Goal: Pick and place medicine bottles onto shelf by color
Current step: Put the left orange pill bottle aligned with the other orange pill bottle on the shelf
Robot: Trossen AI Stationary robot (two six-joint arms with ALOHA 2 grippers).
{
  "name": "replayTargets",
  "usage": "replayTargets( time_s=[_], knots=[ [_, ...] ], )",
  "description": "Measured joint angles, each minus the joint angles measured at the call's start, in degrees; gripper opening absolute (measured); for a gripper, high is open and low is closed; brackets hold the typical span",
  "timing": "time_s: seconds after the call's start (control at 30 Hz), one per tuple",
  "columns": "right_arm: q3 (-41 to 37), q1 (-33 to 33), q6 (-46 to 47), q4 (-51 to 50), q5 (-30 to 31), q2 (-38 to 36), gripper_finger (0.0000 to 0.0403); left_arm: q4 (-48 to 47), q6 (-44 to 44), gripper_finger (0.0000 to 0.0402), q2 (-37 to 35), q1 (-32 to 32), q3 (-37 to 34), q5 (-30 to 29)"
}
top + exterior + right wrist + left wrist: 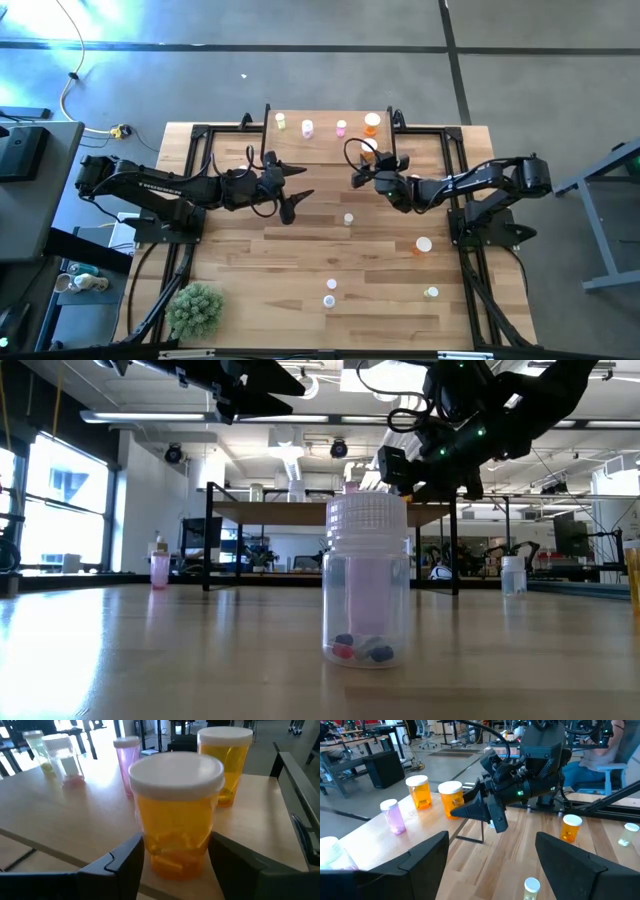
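Shelf [325,145] holds four bottles in a row; right gripper [175,862] sits at its right end, fingers touching an orange bottle [177,820] beside another orange [225,762]. Base seems down: open straight, retract without tipping. Left gripper [490,865] spread, empty, hovering over table.

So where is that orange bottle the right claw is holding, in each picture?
High view: orange bottle, shelf's front right.
Low view: not discernible.
Left wrist view: against the right gripper.
Right wrist view: gripped, filling the middle.
Landmark: second orange bottle beside it.
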Motion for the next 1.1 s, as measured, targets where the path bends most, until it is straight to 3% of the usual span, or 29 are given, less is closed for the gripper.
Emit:
replayTargets(
  time_s=[0.27,1.1],
  knots=[
    [-0.1,0.0,0.0,0.1,0.5,0.0,0.0250,0.0,0.0,0.0289,0.0,0.0,0.0,0.0],
    [-0.1,0.0,-6.1,4.7,0.8,-0.4,0.0252,-0.1,0.0,0.0289,0.0,0.0,0.0,0.0]
  ],
)
